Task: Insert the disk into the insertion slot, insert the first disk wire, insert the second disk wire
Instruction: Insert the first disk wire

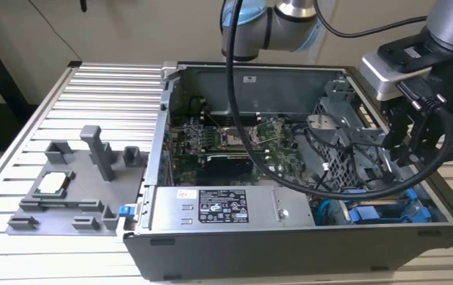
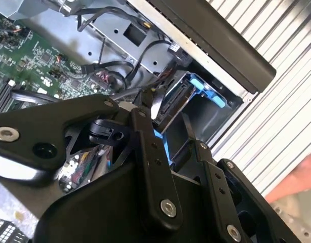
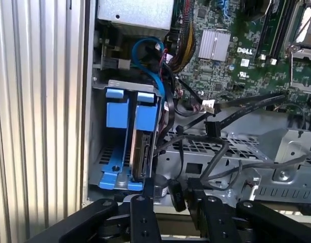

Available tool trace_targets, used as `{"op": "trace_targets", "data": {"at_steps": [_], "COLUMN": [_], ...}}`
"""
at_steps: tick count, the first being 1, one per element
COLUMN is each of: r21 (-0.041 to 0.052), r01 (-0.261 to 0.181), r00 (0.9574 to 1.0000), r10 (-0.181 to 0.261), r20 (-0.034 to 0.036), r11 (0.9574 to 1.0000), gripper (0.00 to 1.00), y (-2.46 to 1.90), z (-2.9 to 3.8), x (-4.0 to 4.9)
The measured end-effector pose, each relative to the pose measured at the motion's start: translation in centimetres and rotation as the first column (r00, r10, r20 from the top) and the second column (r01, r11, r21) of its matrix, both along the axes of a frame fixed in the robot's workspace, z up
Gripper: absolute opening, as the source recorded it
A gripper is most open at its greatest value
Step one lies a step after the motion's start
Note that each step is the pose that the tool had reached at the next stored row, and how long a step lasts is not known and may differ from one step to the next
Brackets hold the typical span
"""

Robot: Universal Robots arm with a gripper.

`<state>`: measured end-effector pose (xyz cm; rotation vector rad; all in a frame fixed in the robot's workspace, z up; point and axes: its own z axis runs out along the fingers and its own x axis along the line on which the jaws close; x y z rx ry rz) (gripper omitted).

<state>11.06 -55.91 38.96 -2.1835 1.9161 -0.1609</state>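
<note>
- Your gripper [image 1: 408, 151] hangs over the corner of the computer case [image 1: 290, 249] on the exterior view's right, just beside the slot [image 1: 385, 211].
- The disk [image 3: 140, 152] stands on edge between the slot's blue rails in the first wrist view. It looks seated, but you can't confirm from here that it is fully home.
- The fingers [image 3: 144, 212] are spread, with the disk's end just past their tips. Nothing looks clamped between them.
- A small dark plug [image 3: 174, 193] sits in the gap. It may only be lying behind; can't tell.
- My read is that the disk step looks done and you're on the first wire, with no wire plugged in that I can see.
- A loose black plug [image 3: 211, 127] and a white plug [image 3: 208, 106] hang over the perforated metal cage [image 3: 231, 147], near the disk but apart from it.
- Wire work here calls for a firm pinch on the plug body, not the cable, with the plug held square to the disk's connector edge.
- The blue cable [image 3: 150, 61] and a black bundle crowd that edge, so watch for snags.
</note>
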Motion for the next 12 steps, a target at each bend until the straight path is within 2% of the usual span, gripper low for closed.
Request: {"op": "trace_targets", "data": {"at_steps": [1, 3, 4, 5, 7, 9, 12], "r21": [-0.0005, -0.001, -0.0023, -0.0072, -0.0104, -0.015, -0.0339], "r01": [0.0, -0.002, -0.002, -0.003, -0.003, -0.003, -0.003], "r00": [1.0, 0.9996, 0.9994, 0.9992, 0.9987, 0.9986, 0.9986], "r10": [0.0, 0.002, 0.002, 0.003, 0.003, 0.004, 0.005], "r20": [0.007, 0.0273, 0.0347, 0.0393, 0.05, 0.0525, 0.0527], "r11": [1.0, 1.0, 1.0, 1.0, 0.9999, 0.9999, 0.9994], "gripper": [0.4, 0.4, 0.4, 0.4, 0.4, 0.4, 0.4], "y": [0.01, 0.03, 0.03, 0.04, 0.06, 0.07, 0.11], "z": [-0.02, -0.12, -0.17, -0.2, -0.33, -0.36, -0.36], "x": [-0.11, -0.35, -0.42, -0.48, -0.66, -0.75, -0.78]}}
